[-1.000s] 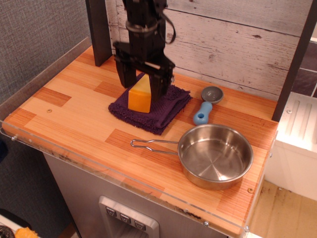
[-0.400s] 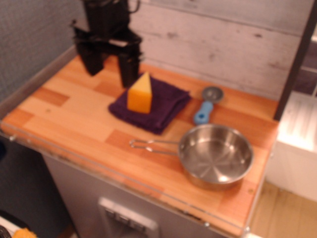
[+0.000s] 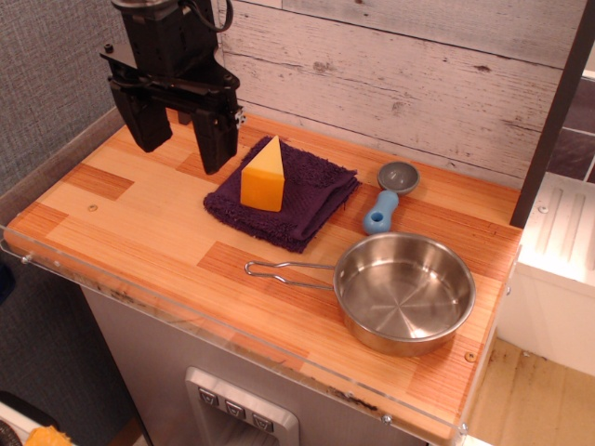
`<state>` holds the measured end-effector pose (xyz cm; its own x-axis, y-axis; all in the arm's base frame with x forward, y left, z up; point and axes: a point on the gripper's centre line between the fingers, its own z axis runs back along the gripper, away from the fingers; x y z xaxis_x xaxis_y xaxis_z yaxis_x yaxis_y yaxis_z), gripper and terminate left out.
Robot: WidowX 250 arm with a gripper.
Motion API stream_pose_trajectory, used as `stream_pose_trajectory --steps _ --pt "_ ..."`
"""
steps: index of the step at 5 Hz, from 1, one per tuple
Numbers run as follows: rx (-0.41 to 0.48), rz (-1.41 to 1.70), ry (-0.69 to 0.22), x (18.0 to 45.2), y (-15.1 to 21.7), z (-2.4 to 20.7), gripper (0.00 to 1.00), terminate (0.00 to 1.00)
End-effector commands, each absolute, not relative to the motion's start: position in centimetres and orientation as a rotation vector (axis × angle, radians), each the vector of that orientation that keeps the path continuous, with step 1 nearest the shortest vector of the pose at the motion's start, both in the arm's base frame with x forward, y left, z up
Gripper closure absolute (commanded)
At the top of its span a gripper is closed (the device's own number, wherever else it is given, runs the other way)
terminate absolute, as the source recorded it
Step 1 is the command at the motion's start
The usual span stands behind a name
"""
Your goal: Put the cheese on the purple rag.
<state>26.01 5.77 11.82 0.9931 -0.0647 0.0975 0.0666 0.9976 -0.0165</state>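
Observation:
The cheese (image 3: 263, 177), a yellow-orange wedge, stands upright on the purple rag (image 3: 311, 195), which lies folded on the wooden counter near the back wall. My gripper (image 3: 182, 147) is black, open and empty. It hangs above the counter up and to the left of the cheese, clear of it and of the rag. Its right finger (image 3: 216, 139) is just left of the rag's back-left corner.
A steel pan (image 3: 403, 292) with a wire handle (image 3: 284, 268) sits at the front right. A blue-handled grey scoop (image 3: 390, 192) lies right of the rag. A dark post (image 3: 189, 70) stands at the back left; a clear rim edges the counter (image 3: 121, 223).
My gripper was around the cheese on the rag. It has let go, risen and moved left, and now stands open away from the cheese. The cheese stays on the rag.

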Motion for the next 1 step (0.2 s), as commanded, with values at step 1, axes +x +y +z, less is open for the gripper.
stream_pose_trajectory --steps 1 --pt "-0.009 -0.065 -0.135 24.93 6.25 12.84 0.00 1.00"
